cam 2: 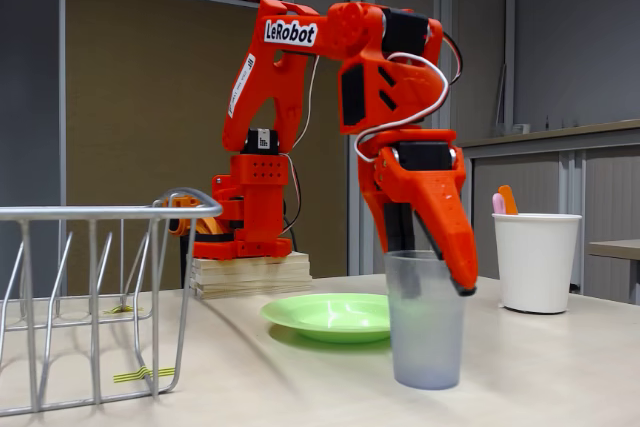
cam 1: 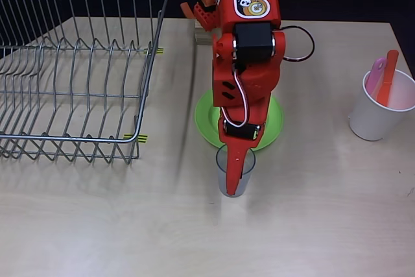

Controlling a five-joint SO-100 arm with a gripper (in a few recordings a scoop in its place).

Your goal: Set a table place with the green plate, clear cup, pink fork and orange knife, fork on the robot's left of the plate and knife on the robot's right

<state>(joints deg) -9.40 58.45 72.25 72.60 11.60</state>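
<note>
Overhead view puts the clear cup (cam 1: pixel 235 173) upright on the counter (cam 1: pixel 311 225), just in front of the green plate (cam 1: pixel 275 124) at its near rim; in the fixed view you can see the cup (cam 2: pixel 426 322) standing apart from the plate (cam 2: pixel 330 315), closer to the camera. Your claw (cam 1: pixel 237 167) reaches down over the cup's mouth, and in the fixed view the claw (cam 2: pixel 440 272) has one orange finger running down the outside of the cup's right wall while a dark part shows through the translucent wall inside. It straddles the rim, but you cannot tell whether it is pressing on the wall or standing loose.

The plate lies flat under the robot (cam 1: pixel 243 50), whose base sits on a stack of thin boards (cam 2: pixel 250 275) at the back of the counter. Off to the right in the overhead view, well apart from the plate, a white cup (cam 1: pixel 382 111) holds the pink fork (cam 1: pixel 377 72) and the orange knife (cam 1: pixel 388 79), both standing handle-up. A wire dish rack (cam 1: pixel 71 69) occupies the left side.
</note>
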